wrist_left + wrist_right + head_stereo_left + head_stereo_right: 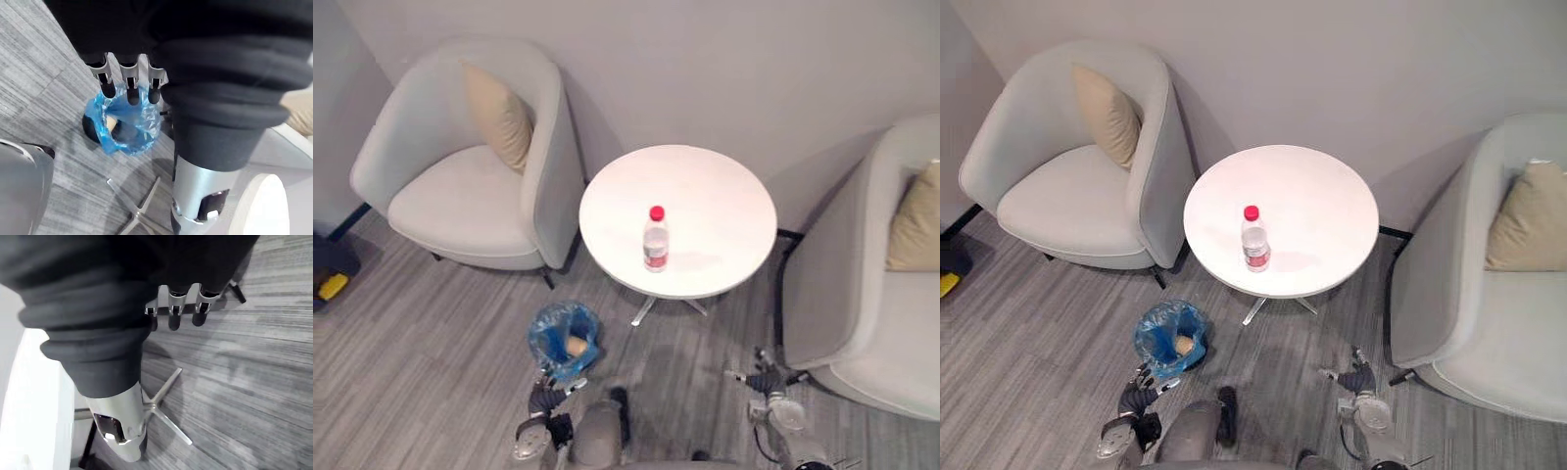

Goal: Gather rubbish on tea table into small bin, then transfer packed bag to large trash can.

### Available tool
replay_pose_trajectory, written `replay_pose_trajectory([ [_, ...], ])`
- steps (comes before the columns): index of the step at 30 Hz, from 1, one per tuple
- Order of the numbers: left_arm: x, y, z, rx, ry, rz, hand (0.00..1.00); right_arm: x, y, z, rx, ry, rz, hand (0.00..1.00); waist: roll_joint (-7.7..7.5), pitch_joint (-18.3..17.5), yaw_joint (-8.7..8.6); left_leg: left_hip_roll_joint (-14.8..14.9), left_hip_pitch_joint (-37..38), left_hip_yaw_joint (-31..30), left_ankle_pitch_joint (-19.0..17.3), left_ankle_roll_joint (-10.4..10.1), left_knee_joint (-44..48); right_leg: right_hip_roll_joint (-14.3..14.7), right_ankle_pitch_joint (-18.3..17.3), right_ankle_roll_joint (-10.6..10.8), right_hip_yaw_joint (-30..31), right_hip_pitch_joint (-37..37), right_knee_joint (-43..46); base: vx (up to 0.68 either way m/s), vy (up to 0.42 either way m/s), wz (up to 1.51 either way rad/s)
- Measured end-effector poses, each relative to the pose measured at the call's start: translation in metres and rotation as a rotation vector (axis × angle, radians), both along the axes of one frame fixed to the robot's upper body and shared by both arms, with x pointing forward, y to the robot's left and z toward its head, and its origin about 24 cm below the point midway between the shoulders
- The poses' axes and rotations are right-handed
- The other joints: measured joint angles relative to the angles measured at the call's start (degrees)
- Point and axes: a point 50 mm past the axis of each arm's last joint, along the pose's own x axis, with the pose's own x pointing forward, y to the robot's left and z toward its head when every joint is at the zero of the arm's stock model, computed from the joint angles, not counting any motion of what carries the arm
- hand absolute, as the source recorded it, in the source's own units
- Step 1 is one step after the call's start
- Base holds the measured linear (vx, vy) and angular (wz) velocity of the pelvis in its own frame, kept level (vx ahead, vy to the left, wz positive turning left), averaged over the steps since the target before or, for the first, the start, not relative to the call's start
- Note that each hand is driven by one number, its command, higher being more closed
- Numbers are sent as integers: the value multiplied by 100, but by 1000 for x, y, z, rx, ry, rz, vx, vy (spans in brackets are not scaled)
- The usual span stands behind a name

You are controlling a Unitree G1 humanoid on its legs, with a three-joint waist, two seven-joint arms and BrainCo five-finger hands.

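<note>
A clear plastic bottle [655, 240] with a red cap stands upright near the middle of the round white tea table [705, 186]. On the floor by the table's front left sits the small bin [564, 338], lined with a blue bag, with a tan scrap [577, 346] inside. My left hand [548, 397] hangs just in front of the bin with its fingers [128, 81] straight, holding nothing. My right hand [766, 382] is low over the floor in front of the table's right side, its fingers [175, 308] relaxed and empty.
A pale armchair [460, 186] with a beige cushion stands left of the table, and another armchair [862, 323] stands to its right. The table's metal star base [161, 406] spreads over the grey floor. A dark object with a yellow part [328, 276] lies at the far left.
</note>
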Motion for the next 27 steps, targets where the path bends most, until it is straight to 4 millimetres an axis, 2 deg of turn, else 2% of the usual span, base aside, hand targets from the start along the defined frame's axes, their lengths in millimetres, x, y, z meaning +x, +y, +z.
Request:
replay_pose_trajectory([
  [2,-7,1,-3,4,24,-2,0,-1,1,0,0,1,-6,0,-62,36,8,-127,138,41,-366,90,253,-212,-194,72,78,-63,661,204,115,-1],
  [4,-18,5,-6,17,57,-9,0,2,6,2,-11,-15,23,0,-50,44,-10,-163,570,83,-563,171,211,-351,-70,9,485,-699,2480,226,147,-7],
  [5,-17,9,-5,39,63,-35,0,3,10,5,-18,-30,45,0,-64,51,-55,-189,765,-5,-673,192,210,-298,-28,-20,760,-1021,3326,261,108,29],
  [7,-17,14,-4,62,65,-51,0,5,11,10,-22,-59,51,0,-42,58,-113,-198,960,-117,-709,191,179,-145,-286,55,965,-1246,3516,214,33,42],
  [8,-16,19,-3,77,64,-50,0,12,14,17,-25,-101,64,0,-102,21,-183,-202,1060,-184,-683,220,135,2,-414,58,1040,-1395,3212,213,-19,46],
  [9,-15,22,-1,87,59,-53,0,20,15,26,-34,-156,72,0,-175,-24,-196,-216,1088,-237,-685,207,129,188,-403,7,1158,-1479,2443,246,-49,46],
  [10,-14,22,-1,88,55,-54,0,22,15,30,-42,-175,74,0,-210,-41,-201,-258,1087,-281,-683,204,136,225,-364,-17,1190,-1500,2100,164,-41,39],
  [11,-14,22,-1,89,54,-55,0,24,15,33,-54,-192,74,0,-259,-65,-203,-323,1078,-340,-681,195,141,231,-133,-124,1202,-1492,1700,205,-83,50],
  [12,-13,22,-1,88,55,-56,0,28,14,39,-74,-226,82,0,-387,-96,-199,-491,1116,-468,-701,160,139,218,381,-132,1264,-1494,1208,202,-98,54],
  [13,-15,14,-4,63,59,-55,0,30,11,42,-86,-239,86,0,-246,-154,-198,-457,1144,-573,-668,79,49,252,466,-167,1222,-1395,1025,234,-115,40],
  [14,-17,10,-5,51,61,-51,0,31,12,45,-89,-256,95,0,-167,-202,-159,-427,1151,-603,-663,72,-57,297,509,-155,1224,-1347,830,195,-86,12],
  [15,-21,7,-7,41,71,-43,0,38,22,56,-97,-310,150,0,-55,-223,-163,-353,1151,-662,-599,-15,-259,355,734,-218,1150,-1203,415,154,-70,-1],
  [17,-24,7,-8,41,79,-41,0,40,32,68,-101,-378,196,0,-39,-235,-181,-291,1152,-774,-511,-80,-451,434,946,-259,1064,-1046,-21,118,-81,9],
  [19,-24,6,-8,38,80,-43,0,42,33,76,-119,-418,210,0,-68,-232,-183,-256,1264,-860,-452,-107,-605,482,1048,-308,960,-843,-310,73,-87,20],
  [24,-23,5,-9,39,82,-55,0,44,36,81,-153,-438,281,0,-81,-256,-239,-289,1426,-1072,-294,-130,-877,486,1135,-340,767,-589,-595,12,-61,20],
  [27,-30,4,-14,40,118,-60,0,43,44,80,-173,-428,367,0,-82,-257,-293,-307,1418,-1112,-189,-127,-991,489,1202,-341,729,-577,-695,-40,-23,11],
])
